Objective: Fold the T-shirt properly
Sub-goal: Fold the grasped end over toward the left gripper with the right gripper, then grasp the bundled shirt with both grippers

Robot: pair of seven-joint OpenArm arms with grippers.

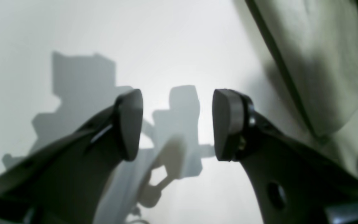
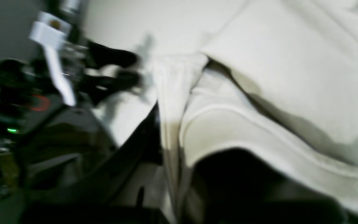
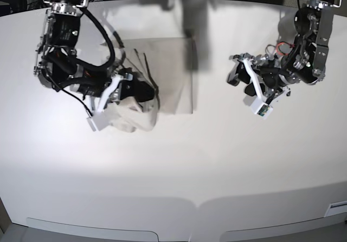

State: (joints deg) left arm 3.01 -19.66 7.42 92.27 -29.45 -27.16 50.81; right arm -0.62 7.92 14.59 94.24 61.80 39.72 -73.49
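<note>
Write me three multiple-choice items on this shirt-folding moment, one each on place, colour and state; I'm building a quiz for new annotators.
1. Where does the T-shirt lie in the base view?
A. left of centre on the table
B. at the near edge
C. under the left gripper

2. What colour is the T-shirt?
A. dark blue
B. pale beige-grey
C. red

3. How do the grippers stand?
A. both open
B. left gripper shut, right open
C. left open and empty, right gripper shut on fabric

Key: 1 A, the cloth sits by the arm on that view's left. 2 B, plain pale cloth in every view. 3 C, bare table shows between the left pads; shirt folds bunch at the right gripper.
</note>
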